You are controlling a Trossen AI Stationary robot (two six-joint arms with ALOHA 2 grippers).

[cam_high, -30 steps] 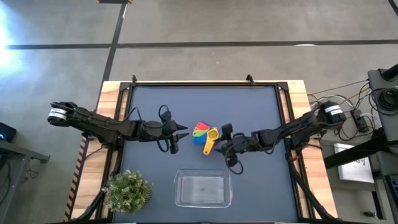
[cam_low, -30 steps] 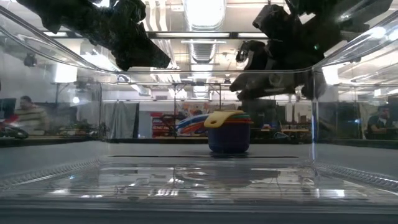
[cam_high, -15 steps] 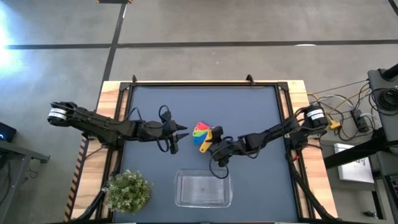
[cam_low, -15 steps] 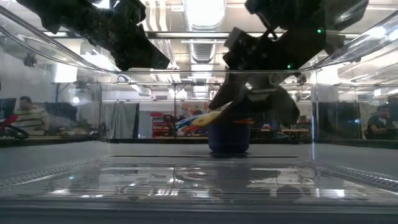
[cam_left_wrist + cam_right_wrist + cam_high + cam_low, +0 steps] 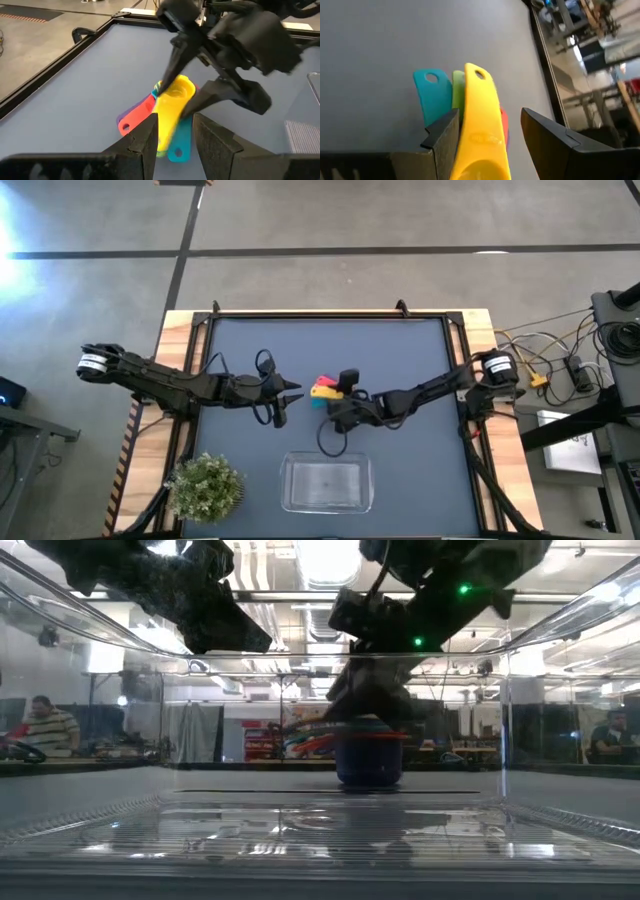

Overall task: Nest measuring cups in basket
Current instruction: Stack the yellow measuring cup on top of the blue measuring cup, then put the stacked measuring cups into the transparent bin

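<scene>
The measuring cups point(image 5: 322, 388) stand nested in one stack at the table's middle, the blue cup point(image 5: 368, 760) at the bottom on the table and the yellow cup point(image 5: 175, 97) on top. Their handles fan out toward the table's left. My right gripper point(image 5: 333, 403) is open and reaches over the stack from the right, its fingers on either side of the yellow cup. My left gripper point(image 5: 295, 391) waits just left of the stack, open, with nothing between its fingers. The clear basket point(image 5: 290, 480) sits near the front edge. My right gripper straddles the yellow cup's handle point(image 5: 479, 112). One finger point(image 5: 445, 132) stands right against the handle's side, and the other finger point(image 5: 545, 137) is apart from it. The fingers slant down from the table's right. The cup stays nested on the stack.
A bushy green plant point(image 5: 205, 488) stands at the near left corner, left of the basket. The basket's clear wall point(image 5: 500, 740) fills the front of the low view. Raised rails run along the table's edges.
My right gripper has moved toward the table's left and far side, over the cup stack, and has swung round as it went. The yellow cup's handle, which pointed toward the near edge, has swung toward the table's left.
</scene>
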